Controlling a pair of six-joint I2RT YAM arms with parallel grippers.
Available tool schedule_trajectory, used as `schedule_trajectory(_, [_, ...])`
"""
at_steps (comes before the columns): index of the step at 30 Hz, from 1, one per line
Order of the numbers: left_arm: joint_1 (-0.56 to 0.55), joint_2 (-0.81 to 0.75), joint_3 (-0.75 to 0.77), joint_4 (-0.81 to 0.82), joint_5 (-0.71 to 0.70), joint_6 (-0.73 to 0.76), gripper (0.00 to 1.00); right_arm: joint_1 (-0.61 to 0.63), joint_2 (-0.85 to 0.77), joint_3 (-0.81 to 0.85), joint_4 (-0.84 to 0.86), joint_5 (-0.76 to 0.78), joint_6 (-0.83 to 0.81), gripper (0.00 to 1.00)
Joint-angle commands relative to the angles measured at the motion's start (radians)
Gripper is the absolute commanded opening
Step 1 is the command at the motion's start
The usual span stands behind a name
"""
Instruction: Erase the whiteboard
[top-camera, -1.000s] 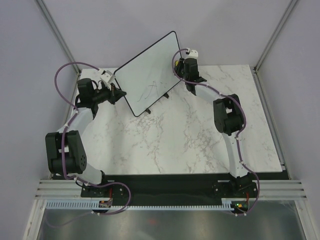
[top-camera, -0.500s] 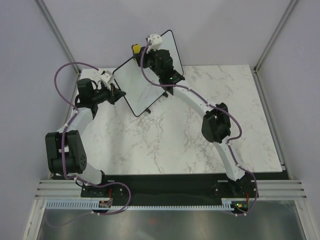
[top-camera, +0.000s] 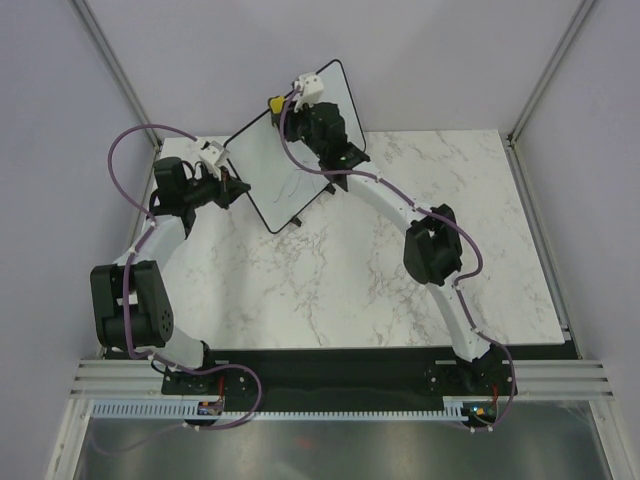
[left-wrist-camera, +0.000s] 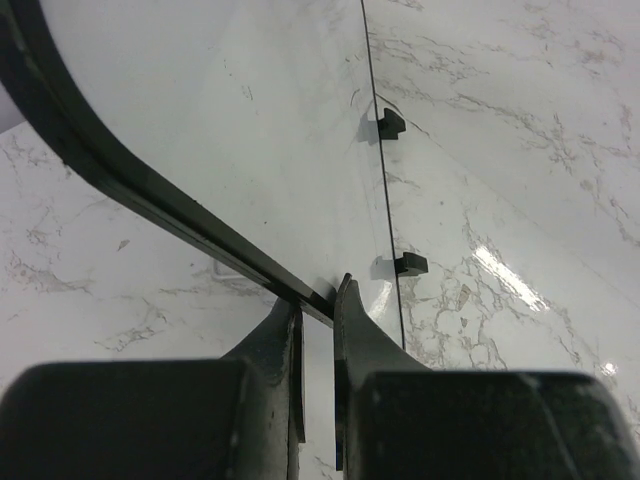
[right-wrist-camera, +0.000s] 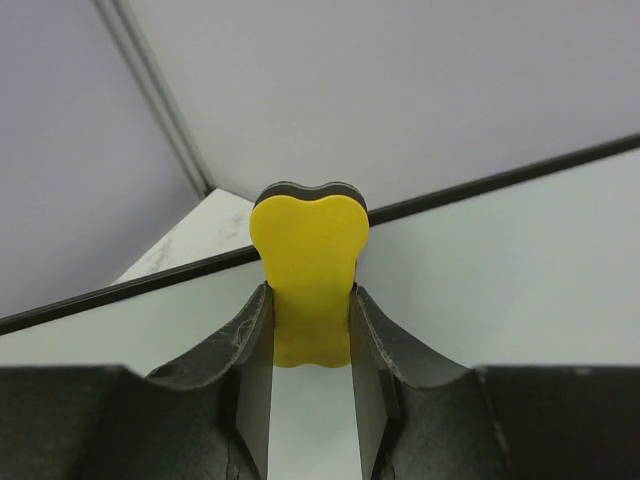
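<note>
The whiteboard (top-camera: 262, 165) stands tilted at the back left of the marble table, with thin dark scribbles (top-camera: 291, 185) low on its face. My left gripper (top-camera: 238, 188) is shut on its black rim at the left edge; the left wrist view shows both fingers pinching the rim (left-wrist-camera: 150, 190) and the board's two black feet (left-wrist-camera: 410, 264). My right gripper (top-camera: 284, 108) is shut on a yellow eraser (top-camera: 272, 102) at the board's upper edge. In the right wrist view the eraser (right-wrist-camera: 310, 260) sits between the fingers against the white face (right-wrist-camera: 520, 270), its tip over the rim.
The marble table (top-camera: 400, 260) stretches in front and to the right of the board. Grey walls with metal corner posts (top-camera: 112, 60) close in the back and sides. My right arm (top-camera: 390, 205) reaches diagonally across the table over the board's right part.
My right arm swung from beside the board's right edge to over its face, bringing the eraser to the upper edge. The left gripper has kept its hold.
</note>
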Motion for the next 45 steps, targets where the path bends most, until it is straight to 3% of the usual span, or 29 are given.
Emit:
schedule_trajectory(1, [-0.01,0.013,-0.011,0.005,-0.099,0.31,0.02,-0.102,0.046,0.005,-0.075,0.072,0.063,0.0])
schedule_trajectory(10, [-0.01,0.021,-0.005,0.006,-0.098,0.306,0.02,-0.094,0.118,0.099,-0.155,0.006,0.008,0.0])
schedule_trajectory(17, [-0.01,0.029,0.001,0.005,-0.102,0.306,0.02,0.05,0.035,-0.006,-0.163,-0.057,-0.253,0.0])
schedule_trajectory(22, [-0.01,0.035,0.007,0.006,-0.113,0.292,0.02,0.091,-0.026,-0.144,-0.111,-0.097,-0.206,0.0])
schedule_trajectory(26, [-0.01,0.032,0.002,0.008,-0.13,0.289,0.02,0.088,-0.126,-0.432,0.024,0.034,-0.179,0.0])
schedule_trajectory(32, [0.001,0.038,0.005,0.008,-0.147,0.283,0.02,-0.057,-0.146,-0.583,0.131,0.078,0.07,0.0])
schedule_trajectory(34, [0.006,0.036,0.007,0.008,-0.148,0.278,0.02,-0.091,-0.114,-0.564,0.132,0.09,0.124,0.0])
schedule_trajectory(40, [0.01,0.032,-0.005,0.008,-0.138,0.284,0.02,-0.116,-0.029,-0.438,0.073,0.118,0.083,0.0])
schedule_trajectory(45, [0.009,0.042,-0.001,0.008,-0.136,0.278,0.02,-0.035,-0.047,-0.467,0.081,0.093,0.002,0.0])
